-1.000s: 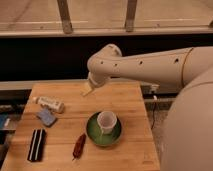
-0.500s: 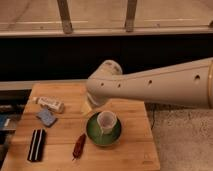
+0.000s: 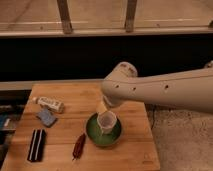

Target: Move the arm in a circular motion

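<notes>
cream-white arm (image 3: 160,90) stretched over wooden bench (image 3: 70,92), pale claw (image 3: 102,107) well above white cup (image 3: 108,121) in green bowl (image 3: 94,134), claw's opening cannot tell

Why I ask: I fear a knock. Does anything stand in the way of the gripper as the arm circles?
Probably not. The gripper at the tip of the arm hangs well above the white cup standing in the green bowl; only a low circle could catch it.

Arm (image 3: 165,91) was smooth matt cream plastic, gripper (image 3: 102,107) pale yellowish, matt, well above cup (image 3: 107,122) rim, table (image 3: 131,150) grained wood, bowl (image 3: 92,131) glossy green, sponge (image 3: 46,117) matt blue.
</notes>
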Tool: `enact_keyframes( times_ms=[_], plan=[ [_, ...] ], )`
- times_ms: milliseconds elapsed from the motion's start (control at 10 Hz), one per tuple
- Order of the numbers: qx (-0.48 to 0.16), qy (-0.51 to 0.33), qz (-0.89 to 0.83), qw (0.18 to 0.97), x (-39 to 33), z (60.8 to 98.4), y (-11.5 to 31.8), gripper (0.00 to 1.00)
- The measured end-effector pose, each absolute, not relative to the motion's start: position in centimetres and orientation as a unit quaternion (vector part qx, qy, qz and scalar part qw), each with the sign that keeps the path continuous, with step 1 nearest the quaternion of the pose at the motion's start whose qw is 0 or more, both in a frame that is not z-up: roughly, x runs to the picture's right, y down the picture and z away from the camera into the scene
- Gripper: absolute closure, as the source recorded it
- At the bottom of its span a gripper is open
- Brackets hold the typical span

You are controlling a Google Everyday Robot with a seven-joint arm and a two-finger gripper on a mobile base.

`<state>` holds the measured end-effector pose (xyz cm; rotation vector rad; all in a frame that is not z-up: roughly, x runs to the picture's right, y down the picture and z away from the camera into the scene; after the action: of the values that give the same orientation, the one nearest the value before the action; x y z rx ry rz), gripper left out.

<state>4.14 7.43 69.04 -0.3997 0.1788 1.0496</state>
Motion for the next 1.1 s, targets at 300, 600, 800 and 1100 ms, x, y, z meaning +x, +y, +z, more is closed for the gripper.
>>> enact_keyframes(
  times_ms=[300,600,800,1100],
  plan=[
    [-0.165,0.109,0.513,0.836,8.3,73.0,2.2,0.20],
    [-0.145,0.118,0.508,0.841,8.9,77.2,-4.2,0.20],
    [-0.144,0.110,0.485,0.856,5.8,80.2,-8.3,0.20],
    [-0.159,0.095,0.444,0.877,0.6,82.2,-10.0,0.20]
  ],
)
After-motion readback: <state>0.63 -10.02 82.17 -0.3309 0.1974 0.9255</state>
